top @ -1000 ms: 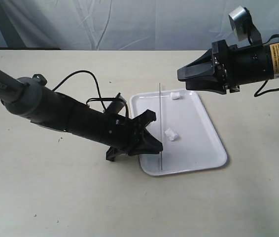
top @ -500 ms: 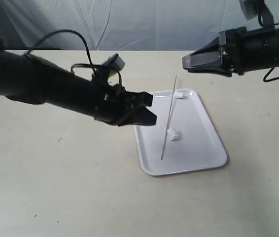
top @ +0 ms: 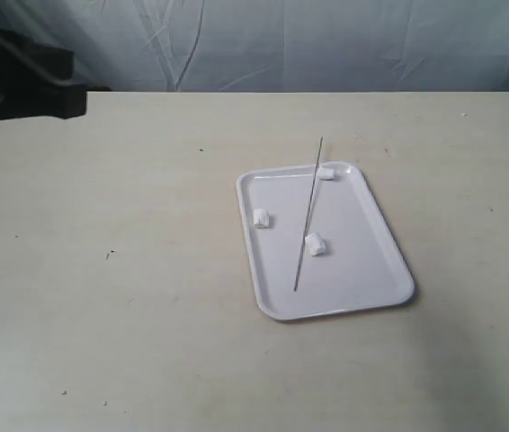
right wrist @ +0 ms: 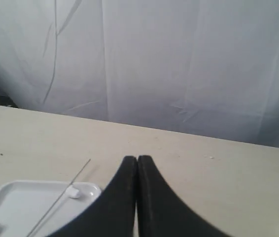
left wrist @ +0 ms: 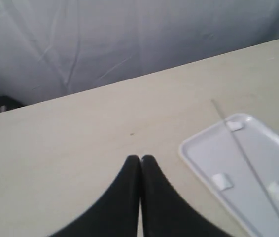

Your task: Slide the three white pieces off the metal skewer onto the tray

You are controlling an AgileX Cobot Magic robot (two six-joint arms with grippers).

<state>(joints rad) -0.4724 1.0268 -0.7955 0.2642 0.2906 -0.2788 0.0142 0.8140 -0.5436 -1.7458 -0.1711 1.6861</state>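
Since the three small white marshmallow-like pieces [top: 316, 244] lie loose on the flat white rectangular tray [top: 362, 279], we judge the job done. The thin dark grey metal skewer [top: 308, 214] rests bare across the tray, its far tip overhanging the rim above the beige tabletop [top: 147, 315]. Our left tool [left wrist: 140, 160] and right tool [right wrist: 137, 160] hang empty, fingers pressed together, apart from the tray, presumably because nothing remains to grip.
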